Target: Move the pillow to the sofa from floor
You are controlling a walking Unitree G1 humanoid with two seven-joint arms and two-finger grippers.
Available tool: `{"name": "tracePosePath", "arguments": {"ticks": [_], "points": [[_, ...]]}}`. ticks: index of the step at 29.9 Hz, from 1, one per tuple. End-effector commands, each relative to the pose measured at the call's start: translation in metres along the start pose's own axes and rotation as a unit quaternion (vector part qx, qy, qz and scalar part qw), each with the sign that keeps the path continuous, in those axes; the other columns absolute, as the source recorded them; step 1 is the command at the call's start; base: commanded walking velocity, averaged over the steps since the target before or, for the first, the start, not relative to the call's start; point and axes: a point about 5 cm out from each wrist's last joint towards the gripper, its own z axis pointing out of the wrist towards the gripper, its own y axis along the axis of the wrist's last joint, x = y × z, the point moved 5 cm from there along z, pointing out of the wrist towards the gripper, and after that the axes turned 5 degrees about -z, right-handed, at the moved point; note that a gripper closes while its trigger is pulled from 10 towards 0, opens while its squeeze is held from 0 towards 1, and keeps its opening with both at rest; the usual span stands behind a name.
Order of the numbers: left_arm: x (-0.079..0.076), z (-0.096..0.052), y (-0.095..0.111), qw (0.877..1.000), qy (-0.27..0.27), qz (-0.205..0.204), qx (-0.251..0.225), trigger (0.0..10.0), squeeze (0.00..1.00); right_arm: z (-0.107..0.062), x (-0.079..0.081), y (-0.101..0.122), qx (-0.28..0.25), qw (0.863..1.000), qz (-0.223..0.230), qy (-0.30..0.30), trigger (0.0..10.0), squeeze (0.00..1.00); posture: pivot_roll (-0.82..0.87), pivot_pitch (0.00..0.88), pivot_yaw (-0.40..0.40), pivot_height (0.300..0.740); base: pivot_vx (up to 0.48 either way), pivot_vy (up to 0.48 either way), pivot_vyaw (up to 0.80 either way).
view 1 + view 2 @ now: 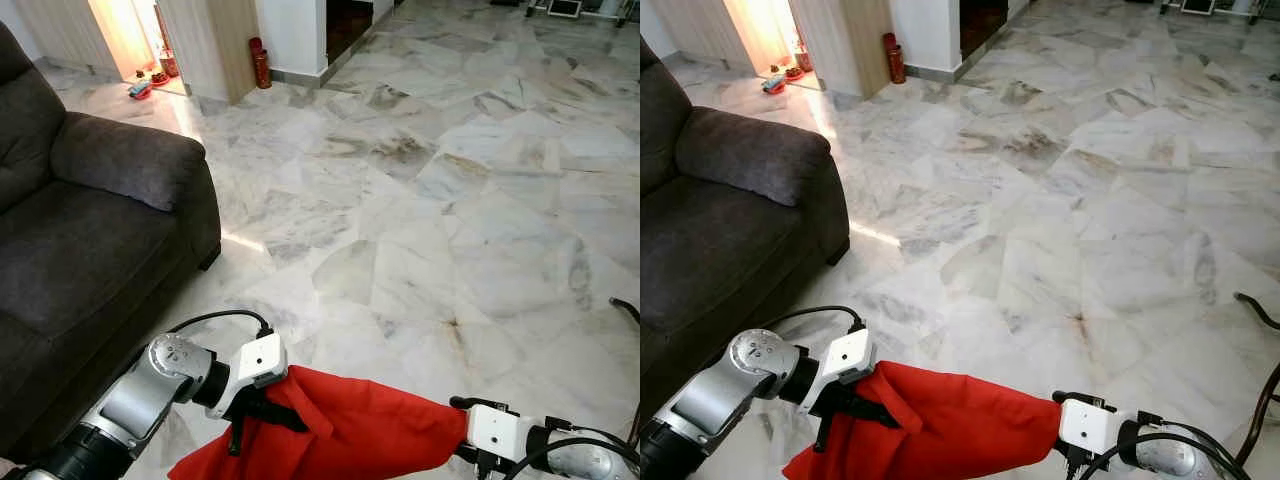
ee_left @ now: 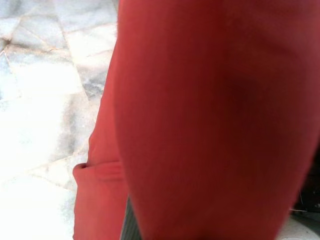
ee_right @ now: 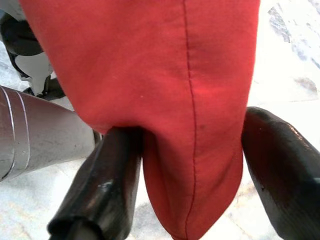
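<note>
- Since the red pillow (image 1: 350,430) hangs in the air between the two arms, you can count the lift off the marble floor (image 1: 450,200) as done; the carry and the set-down are what I judge to be left.
- You have the pillow held from both ends: the left gripper (image 1: 262,412) presses into its left end, the right gripper (image 3: 190,165) takes the opposite one.
- The dark grey sofa (image 1: 80,260) stands to your left with its seat cushion bare, its armrest between the seat and the open floor. The pillow is near the sofa's front edge but apart from it, not yet over the seat.
- What remains for you, as I read it: turn left, bring the pillow over the seat, let go with both grippers.
- The right wrist view gives you what the head views cannot: the two black fingers (image 3: 95,185) stand either side of a seamed corner of red cloth, one touching it, the other beside it, so I take that gripper as clasping the pillow.
- The left wrist view gives you red fabric up close with a strip of floor beside it; you cannot tell from any picture whether the left fingers are spread or clenched.
- The head views alone show you the sofa and a small red cylinder (image 1: 261,63) standing by the far wall.
</note>
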Motion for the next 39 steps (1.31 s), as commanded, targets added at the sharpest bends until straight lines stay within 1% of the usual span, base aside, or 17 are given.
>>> {"name": "tracePosePath", "arguments": {"ticks": [1, 11, 14, 22, 28, 31, 33, 39], "points": [[-0.001, -0.004, 0.018, 0.999, -0.004, 0.034, -0.022, 10.0, 0.00, 0.001, -0.001, 0.005, -0.016, 1.000, 0.004, -0.002, 0.0, 0.00, -0.09, 0.071, 0.055, 0.739, 0.000, 0.000, 0.00], [0.001, -0.003, 0.018, 0.999, -0.001, 0.036, -0.022, 10.0, 0.00, 0.002, 0.002, 0.009, -0.028, 1.000, 0.009, 0.003, 0.0, 0.00, -0.09, 0.073, 0.059, 0.739, 0.000, 0.000, 0.00], [0.004, -0.003, 0.017, 0.999, 0.004, 0.038, -0.017, 10.0, 0.00, 0.002, 0.006, 0.008, -0.029, 0.999, 0.009, 0.014, 0.0, 0.00, -0.09, 0.075, 0.060, 0.739, 0.000, 0.000, 0.00], [0.004, -0.003, 0.016, 0.999, 0.005, 0.039, -0.016, 10.0, 0.00, 0.001, 0.006, 0.010, -0.034, 0.999, 0.012, 0.015, 0.0, 0.00, -0.10, 0.073, 0.064, 0.739, 0.000, 0.000, 0.00], [0.007, -0.004, 0.016, 0.999, 0.011, 0.040, -0.015, 10.0, 0.00, 0.004, 0.001, 0.020, -0.061, 0.998, 0.034, -0.005, 0.0, 0.00, -0.09, 0.071, 0.068, 0.739, 0.000, 0.000, 0.00], [0.014, -0.005, 0.017, 0.998, 0.035, 0.046, -0.021, 10.0, 0.00, 0.004, -0.003, 0.023, -0.072, 0.996, 0.053, -0.028, 0.0, 0.00, -0.10, 0.072, 0.070, 0.739, 0.000, 0.000, 0.00], [0.025, -0.006, 0.019, 0.996, 0.075, 0.047, -0.032, 10.0, 0.00, 0.004, -0.013, 0.023, -0.075, 0.992, 0.075, -0.064, 0.0, 0.00, -0.09, 0.071, 0.072, 0.739, 0.000, 0.000, 0.00], [0.025, -0.006, 0.019, 0.996, 0.075, 0.047, -0.032, 10.0, 0.00, 0.004, -0.013, 0.023, -0.075, 0.992, 0.075, -0.064, 0.0, 0.00, -0.09, 0.071, 0.072, 0.739, 0.000, 0.000, 0.00]]}}
